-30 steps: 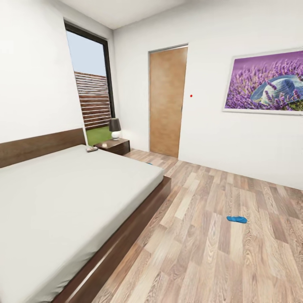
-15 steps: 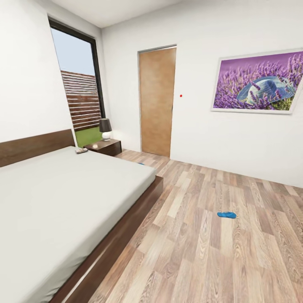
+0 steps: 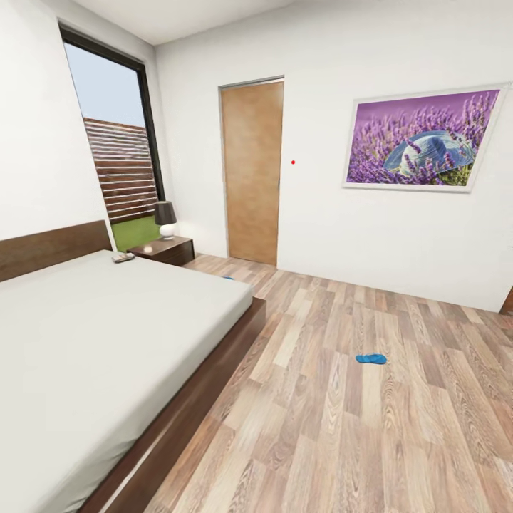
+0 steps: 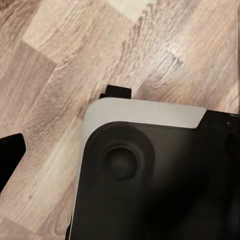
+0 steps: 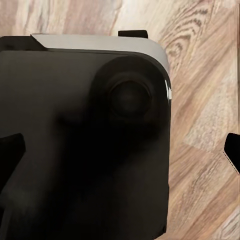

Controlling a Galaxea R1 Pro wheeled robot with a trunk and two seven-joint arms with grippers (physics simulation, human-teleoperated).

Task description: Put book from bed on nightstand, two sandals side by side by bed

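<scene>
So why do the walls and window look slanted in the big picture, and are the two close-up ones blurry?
Head view: wide-angle lens distortion tilts the window and skews the painting; lighting is even, with soft shadows. Left wrist view: floor planks are sharp, while the dark robot body close to the lens looks soft. Right wrist view: much the same.

The head view is bright and evenly lit, daylight coming through the tall window (image 3: 117, 160) and leaving the white walls and the pale mattress of the bed (image 3: 100, 335) almost shadowless. Straight lines lean outward near the frame's edges, a wide-angle stretch. Both wrist views are soft: the dark robot base (image 4: 155, 180) close to the lens is blurred, the floor (image 4: 65, 60) planks sharper.
</scene>
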